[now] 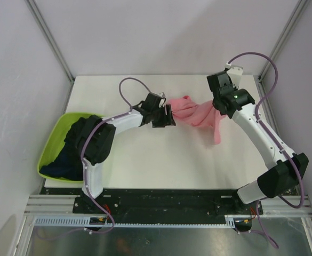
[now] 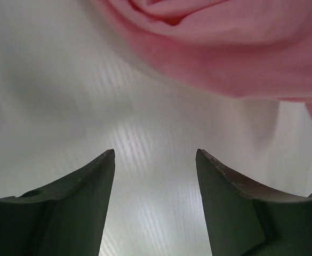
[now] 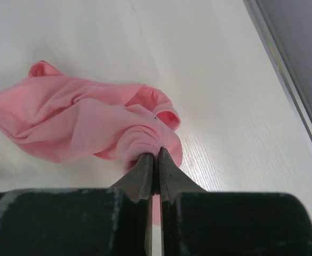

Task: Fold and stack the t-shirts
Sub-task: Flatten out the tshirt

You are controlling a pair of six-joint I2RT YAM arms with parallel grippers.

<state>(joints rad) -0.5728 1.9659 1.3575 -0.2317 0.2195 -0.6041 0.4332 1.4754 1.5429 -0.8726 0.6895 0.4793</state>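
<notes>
- Right hand (image 3: pixel 157 154): clenched on a bunched fold of the salmon-pink t-shirt (image 1: pixel 194 114). The pinch is at the shirt's 3 o'clock end, with cloth squeezed between the closed tips.
- Left hand (image 2: pixel 156 157): released, jaws apart, nothing between them. It sits just beside the shirt's 9 o'clock end. The wrist view shows bare surface (image 1: pixel 161 160) under the tips and pink cloth just ahead, so I read no contact.
- Step, as I read it: opening out the pink tee before any fold. One end is gripped and the other hand is lined up for a second grip. No fold started.
- Next move calls for the left hand to ease toward 3 o'clock and close on a single edge, a hem or sleeve, not a wad of layers. Then both hands pull apart to flatten the cloth.
- Shirt look: crumpled and twisted almost rope-like between the two hands, with a narrow tail trailing toward 6 o'clock under the right hand. It lies around 1 o'clock on the surface. No flat panel shows and I can't pick out the collar label. Thin and soft, so likely to sag and bunch.
- Dark t-shirts (image 1: pixel 62 166): heaped unfolded in the lime-green tub (image 1: pixel 52 141) at the surface's 9 o'clock edge, partly hidden by the left arm. Stacking not yet started.
</notes>
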